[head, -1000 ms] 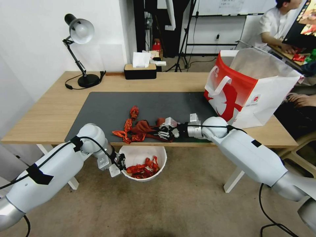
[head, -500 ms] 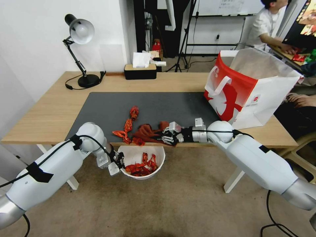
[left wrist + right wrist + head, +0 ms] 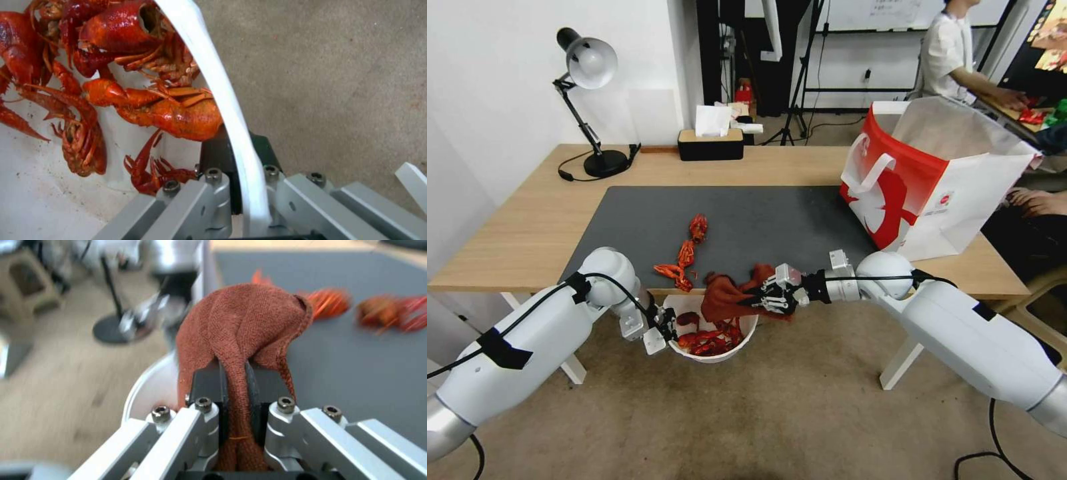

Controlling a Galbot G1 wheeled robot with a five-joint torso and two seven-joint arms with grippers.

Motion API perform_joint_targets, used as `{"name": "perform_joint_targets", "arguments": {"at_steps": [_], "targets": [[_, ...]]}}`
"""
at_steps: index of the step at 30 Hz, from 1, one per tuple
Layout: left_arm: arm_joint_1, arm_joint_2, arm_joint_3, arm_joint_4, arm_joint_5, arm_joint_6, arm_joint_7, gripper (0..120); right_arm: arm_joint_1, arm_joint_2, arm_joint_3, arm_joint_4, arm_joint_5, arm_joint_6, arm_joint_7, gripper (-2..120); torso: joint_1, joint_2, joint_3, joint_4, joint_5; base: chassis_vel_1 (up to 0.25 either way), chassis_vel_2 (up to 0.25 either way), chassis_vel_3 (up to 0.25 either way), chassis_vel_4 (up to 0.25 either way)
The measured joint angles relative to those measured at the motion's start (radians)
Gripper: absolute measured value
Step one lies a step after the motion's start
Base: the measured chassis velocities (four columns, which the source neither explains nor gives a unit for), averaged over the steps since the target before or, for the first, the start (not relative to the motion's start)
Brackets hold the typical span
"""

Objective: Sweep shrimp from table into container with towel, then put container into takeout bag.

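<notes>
Rust-brown towel (image 3: 727,299) clamped in my right gripper (image 3: 766,297); left gripper (image 3: 662,328) pinches the container (image 3: 746,337) rim below the counter (image 3: 527,227) edge; shrimp (image 3: 684,257) beyond the towel could miss it.

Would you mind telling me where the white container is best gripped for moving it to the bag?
By its rolled rim, from the outer side. The container has thin tapered walls, and the left end effector already pinches the rim there, one finger inside, against the shrimp, one outside.
</notes>
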Motion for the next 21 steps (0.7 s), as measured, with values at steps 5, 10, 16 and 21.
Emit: {"name": "perform_joint_targets", "arguments": {"at_steps": [5, 10, 16, 21], "targets": [[0.015, 0.002, -0.012, -0.001, 0.002, -0.002, 0.0, 0, 0.034, 0.024, 0.012, -0.028, 0.118, -0.029, 0.05, 7, 0.0, 0.0, 0.0, -0.0003, 0.0002, 0.0, 0.0, 0.0, 0.0], [0.048, 0.015, -0.042, -0.003, 0.006, -0.01, -0.001, 0, 0.14, 0.103, 0.019, -0.146, 0.175, -0.028, 0.118, 7, 0.0, 0.0, 0.0, -0.0003, 0.0002, 0.0, 0.0, 0.0, 0.0], [0.074, 0.033, -0.077, -0.004, 0.009, -0.019, -0.001, 0, 0.263, 0.226, -0.025, -0.33, 0.105, 0.018, 0.179, 7, 0.0, 0.0, 0.0, 0.0004, 0.0, 0.0, 0.0, 0.0, 0.0], [0.083, 0.046, -0.097, -0.003, 0.009, -0.025, -0.002, 0, 0.32, 0.326, -0.045, -0.518, 0.005, 0.048, 0.23, 7, 0.0, 0.0, 0.0, 0.0, 0.0, 0.0, 0.0, 0.0, 0.0]]}}
